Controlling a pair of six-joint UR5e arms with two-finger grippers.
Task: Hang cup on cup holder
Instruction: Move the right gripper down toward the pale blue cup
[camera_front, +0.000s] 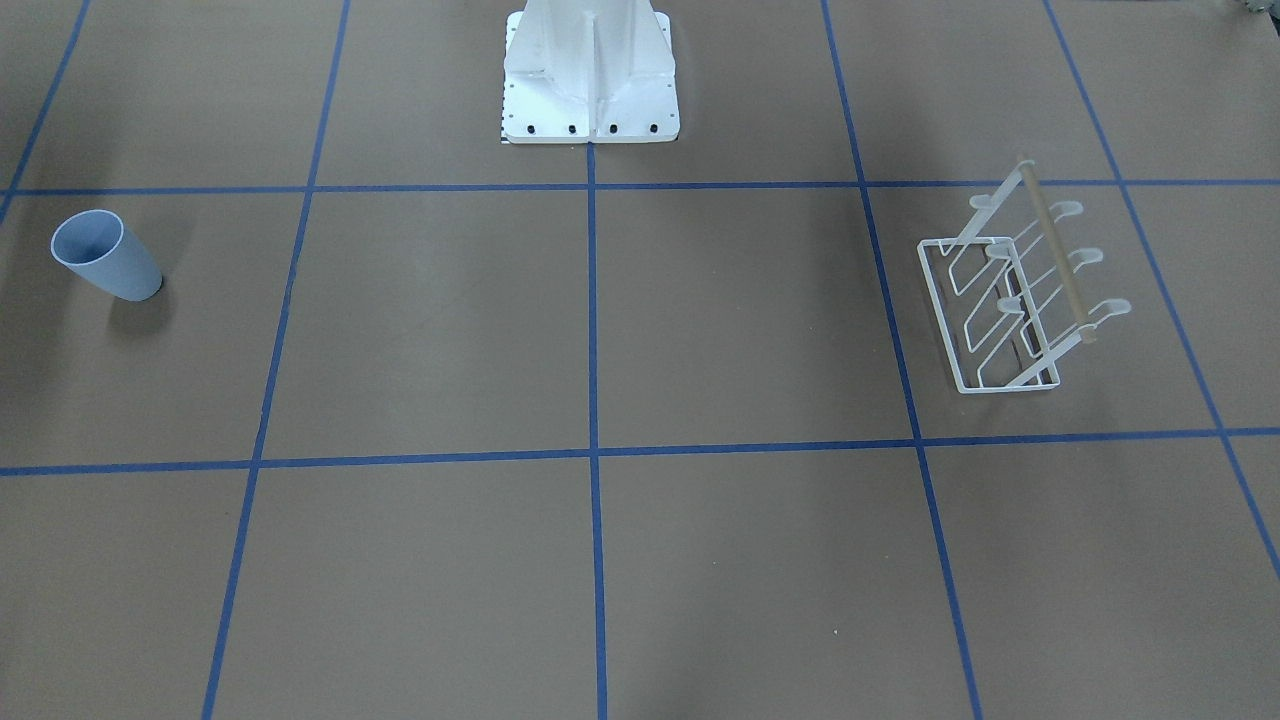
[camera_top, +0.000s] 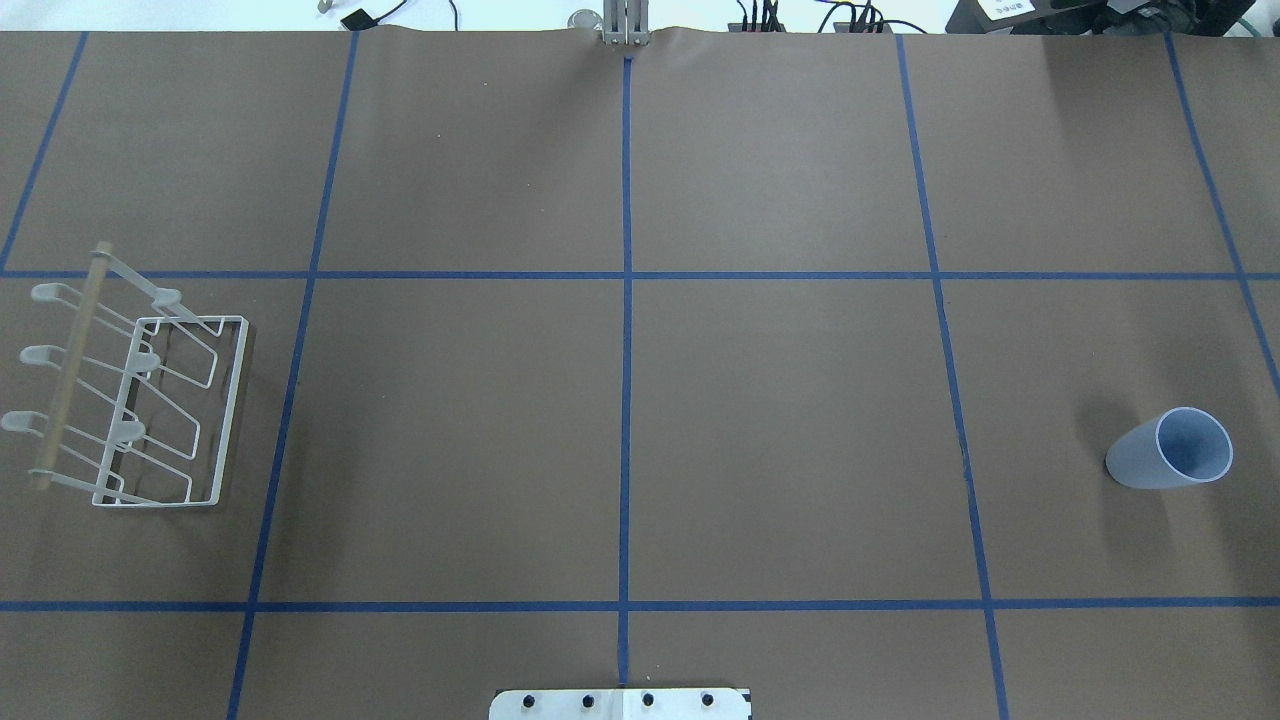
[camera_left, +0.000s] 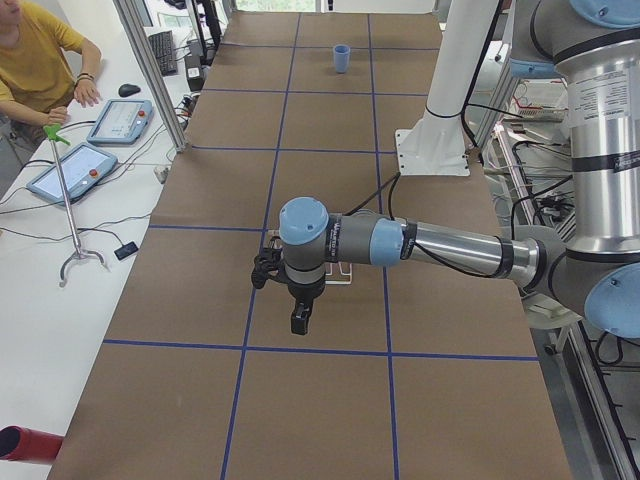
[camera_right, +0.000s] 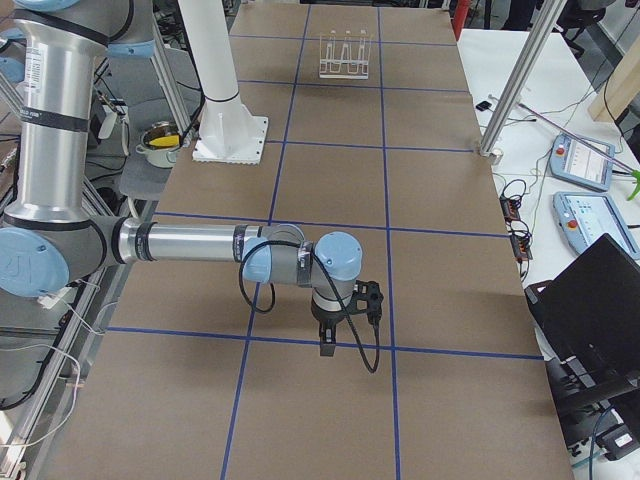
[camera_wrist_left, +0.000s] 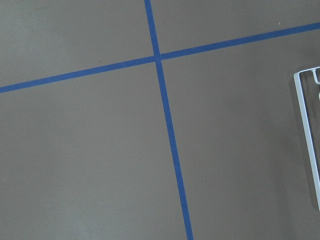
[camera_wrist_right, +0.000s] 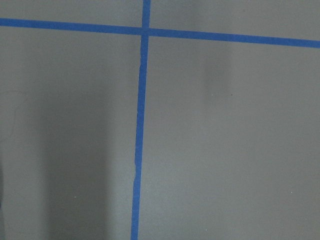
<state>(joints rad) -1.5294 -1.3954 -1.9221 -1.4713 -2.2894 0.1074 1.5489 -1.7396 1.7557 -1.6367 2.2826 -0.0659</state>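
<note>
**Cup and rack stand at opposite ends of the bench**

The pale blue cup (camera_top: 1170, 450) stands upright, mouth up, on the brown bench (camera_top: 780, 430) near the robot's right end. It is alone in its square of the blue tape (camera_top: 626, 400) grid, and nothing touches it. It bears no readable mark in these views.

The white wire rack (camera_top: 130, 400) sits well apart from it, near the robot's left end, in the same row of squares. Its base frame lies flat. Its wooden top bar (camera_top: 68, 365) runs along the outer side, and the round-tipped prongs slant out to both sides of the bar. No cup hangs on it.

The left tool (camera_left: 300, 322) hangs point-down over the bench just beside the rack; that arm's wrist view catches a corner of the rack's frame at its right edge. The right tool (camera_right: 326, 345) hangs point-down near a tape line. Both show only in the side views, so I cannot tell whether either is spread or pressed together.

The robot's white base (camera_front: 590, 75) stands at mid-bench. A person (camera_left: 35, 60) in a yellow shirt sits by two tablets (camera_left: 118, 120), whose screens are too small to read.
</note>
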